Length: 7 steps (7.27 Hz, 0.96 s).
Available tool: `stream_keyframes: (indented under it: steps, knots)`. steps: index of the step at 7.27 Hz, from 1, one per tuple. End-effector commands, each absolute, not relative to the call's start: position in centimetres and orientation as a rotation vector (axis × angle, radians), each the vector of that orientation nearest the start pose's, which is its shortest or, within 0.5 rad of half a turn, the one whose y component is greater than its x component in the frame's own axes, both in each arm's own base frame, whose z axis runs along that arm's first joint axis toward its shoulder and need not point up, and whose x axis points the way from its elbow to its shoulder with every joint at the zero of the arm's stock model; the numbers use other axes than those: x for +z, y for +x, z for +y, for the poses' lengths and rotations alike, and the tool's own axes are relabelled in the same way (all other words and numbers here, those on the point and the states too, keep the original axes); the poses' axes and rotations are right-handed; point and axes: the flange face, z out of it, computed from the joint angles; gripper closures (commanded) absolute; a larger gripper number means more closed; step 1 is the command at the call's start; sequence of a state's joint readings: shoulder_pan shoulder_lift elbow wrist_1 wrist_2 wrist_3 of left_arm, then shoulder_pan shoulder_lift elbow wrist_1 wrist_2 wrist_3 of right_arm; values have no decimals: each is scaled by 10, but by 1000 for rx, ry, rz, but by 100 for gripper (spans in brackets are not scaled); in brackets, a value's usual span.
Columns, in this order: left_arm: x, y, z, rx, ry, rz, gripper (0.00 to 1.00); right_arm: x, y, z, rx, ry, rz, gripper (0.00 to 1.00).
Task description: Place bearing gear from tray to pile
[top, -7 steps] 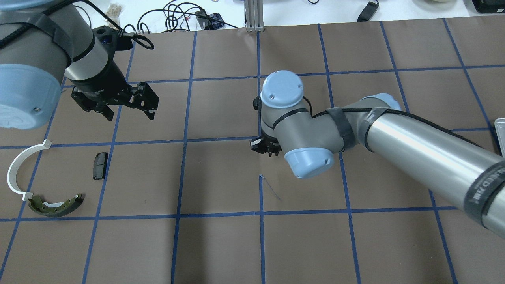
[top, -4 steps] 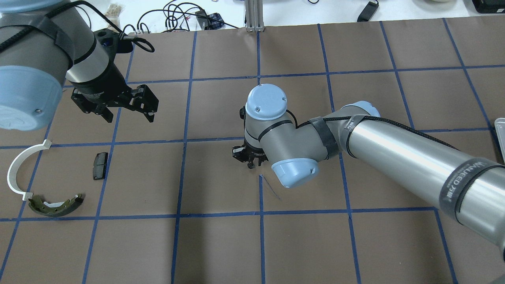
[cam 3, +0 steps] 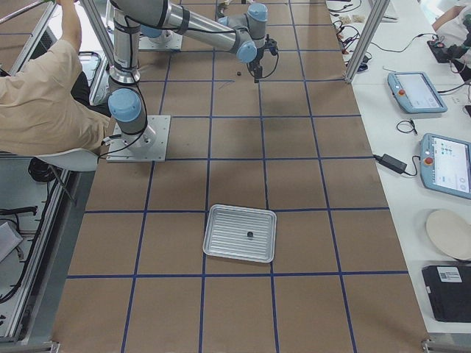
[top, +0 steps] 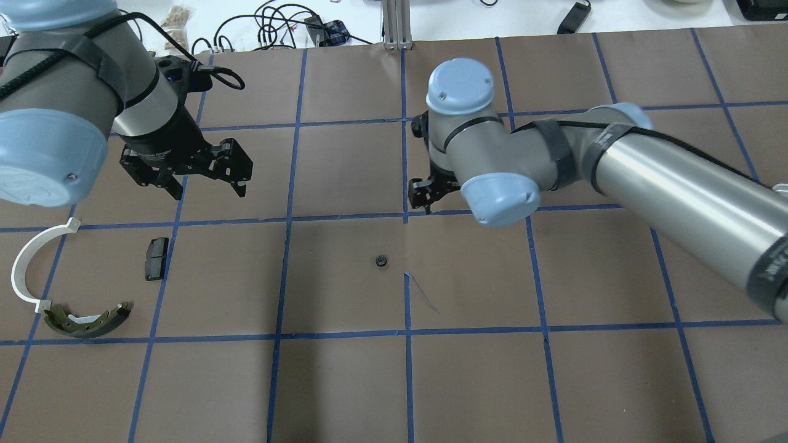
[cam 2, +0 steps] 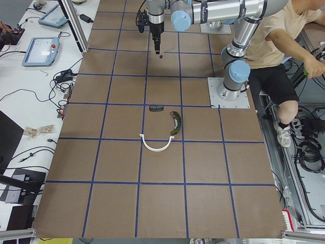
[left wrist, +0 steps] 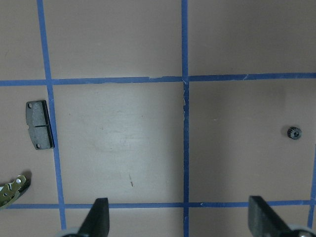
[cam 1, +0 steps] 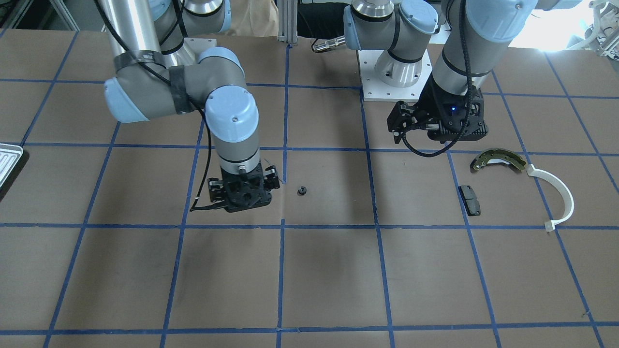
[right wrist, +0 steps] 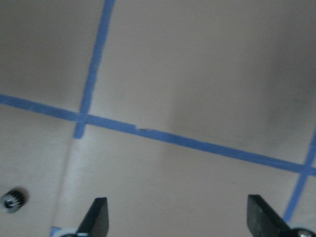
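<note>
The bearing gear is a small black toothed ring lying alone on the brown table near the middle; it also shows in the front view and both wrist views. My right gripper is open and empty, hovering a little beyond and to the right of the gear. My left gripper is open and empty, above the table beyond the pile. The pile lies at the left: dark pad, white arc, olive brake shoe. The tray lies far to the right.
A small dark part lies in the tray. An aluminium post and cables stand past the far table edge. A seated person is beside the robot base. Tablets lie on the side bench.
My right gripper moved left and low over the table, let go of the gear, then pulled back up and slightly to the right. The gear now lies on the table. The left gripper shifted slightly.
</note>
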State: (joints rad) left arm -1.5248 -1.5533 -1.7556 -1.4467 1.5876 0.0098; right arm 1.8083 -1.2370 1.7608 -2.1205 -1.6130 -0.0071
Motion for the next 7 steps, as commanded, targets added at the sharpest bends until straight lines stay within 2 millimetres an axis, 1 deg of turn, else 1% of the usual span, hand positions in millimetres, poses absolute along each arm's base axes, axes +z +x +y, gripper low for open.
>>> stream_keyframes:
  steps: [1, 2, 3, 4, 5, 6, 7]
  knots:
    - [396, -135, -487, 99, -129, 3122, 0, 284, 124, -566, 60, -219, 3217, 0]
    - [384, -163, -493, 56, -67, 3125, 6, 284, 46, -573, 122, -182, 3204, 0]
    - [363, -189, -501, 46, -53, 3126, 0, 283, -20, -576, 128, -246, 3188, 0]
    - [340, -221, -501, 71, -77, 3134, 0, 277, -85, -572, 131, -271, 3171, 0]
    - [323, -248, -504, 31, -20, 3143, 0, 286, -152, -568, 67, -261, 3202, 0]
    - [302, -265, -505, 54, 26, 3139, 0, 286, -211, -551, 42, -336, 3211, 0]
    - [285, -286, -501, 68, 81, 3136, 0, 286, -274, -525, 37, -297, 3207, 0]
